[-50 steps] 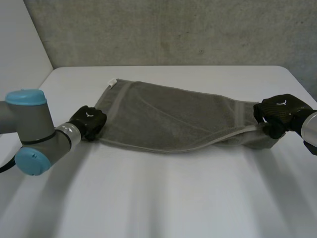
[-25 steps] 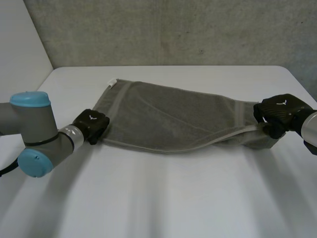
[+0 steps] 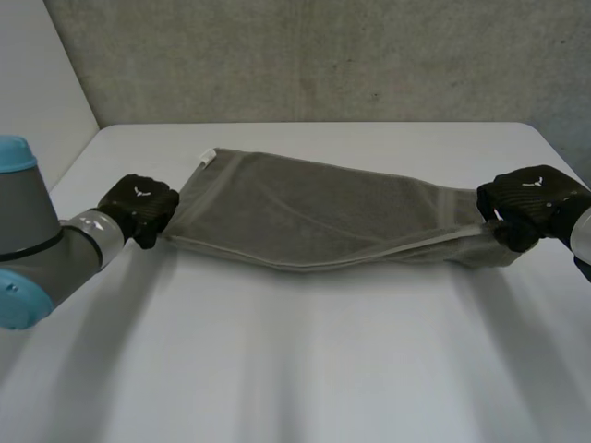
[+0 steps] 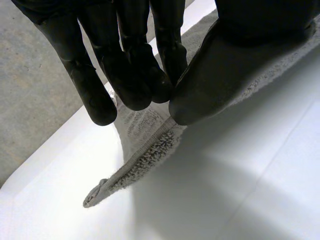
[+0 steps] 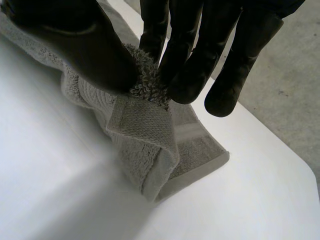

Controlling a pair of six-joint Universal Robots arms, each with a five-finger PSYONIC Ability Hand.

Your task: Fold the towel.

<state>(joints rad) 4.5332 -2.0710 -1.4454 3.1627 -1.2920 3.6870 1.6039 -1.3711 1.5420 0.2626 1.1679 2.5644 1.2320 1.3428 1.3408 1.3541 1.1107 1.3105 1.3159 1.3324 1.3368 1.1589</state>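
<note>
at the left of the white table, the left hand pinches a corner of the grey towel; seemingly soft, light and limp, it stretches across to the right hand, which pinches its bunched end; hemmed corners likely grip best.

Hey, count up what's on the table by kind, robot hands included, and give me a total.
Grey towel: 1
Robot hands: 2, the left robot hand and the right robot hand, each pinching one end of the towel
Total: 3
</note>
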